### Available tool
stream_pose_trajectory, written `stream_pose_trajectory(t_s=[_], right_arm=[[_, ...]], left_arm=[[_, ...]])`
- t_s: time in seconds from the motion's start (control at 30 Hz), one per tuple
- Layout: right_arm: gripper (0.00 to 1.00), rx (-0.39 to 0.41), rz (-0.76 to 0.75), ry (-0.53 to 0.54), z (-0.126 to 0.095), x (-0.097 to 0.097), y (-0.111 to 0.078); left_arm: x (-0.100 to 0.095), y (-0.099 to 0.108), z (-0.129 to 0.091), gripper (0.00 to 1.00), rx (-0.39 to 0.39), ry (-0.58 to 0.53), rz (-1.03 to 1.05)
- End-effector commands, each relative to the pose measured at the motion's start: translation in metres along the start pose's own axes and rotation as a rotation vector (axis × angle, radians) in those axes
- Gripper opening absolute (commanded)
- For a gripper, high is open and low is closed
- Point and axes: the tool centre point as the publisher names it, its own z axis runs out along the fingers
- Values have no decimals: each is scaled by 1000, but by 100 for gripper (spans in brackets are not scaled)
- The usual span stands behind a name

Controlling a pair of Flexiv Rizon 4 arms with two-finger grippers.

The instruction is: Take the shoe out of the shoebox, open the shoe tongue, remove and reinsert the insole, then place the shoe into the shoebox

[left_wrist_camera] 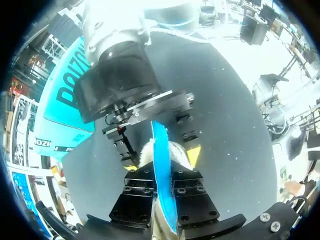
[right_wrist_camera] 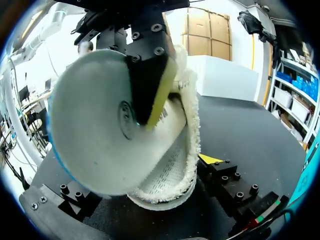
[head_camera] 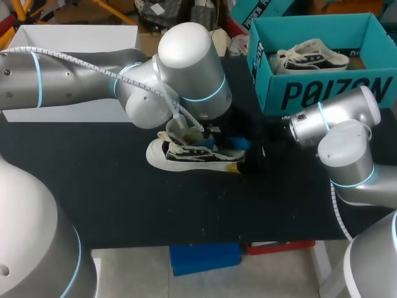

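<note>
with the left gripper clenched on the fleecy white, blue-edged insole above the black-and-white sneaker lying mid black surface, and the right gripper impossible to judge, reinsertion could skid the sneaker or crumple the insole.

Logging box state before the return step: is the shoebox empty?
No: a white shoe lies inside the teal shoebox, apart from the other shoe out on the table.
</note>
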Motion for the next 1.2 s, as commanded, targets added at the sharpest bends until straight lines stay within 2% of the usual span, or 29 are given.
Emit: stream_pose_trajectory(t_s=[0.03,0.2,0.4,0.53,0.67,0.7,1.2], right_arm=[[0,2,2,0,4,0,-3],[0,2,2,0,4,0,-3],[0,2,2,0,4,0,-3],[0,2,2,0,4,0,-3],[0,2,2,0,4,0,-3],[0,2,2,0,4,0,-3],[0,2,2,0,4,0,-3]], left_arm=[[21,9,-39,0,61,-31,15],[27,-9,-76,0,153,-50,16],[35,-47,-130,0,316,-38,-57],[45,-73,-164,0,455,26,-118],[48,-88,-188,0,614,147,-153],[49,-92,-193,0,623,172,-147],[49,-92,-193,0,623,172,-147]])
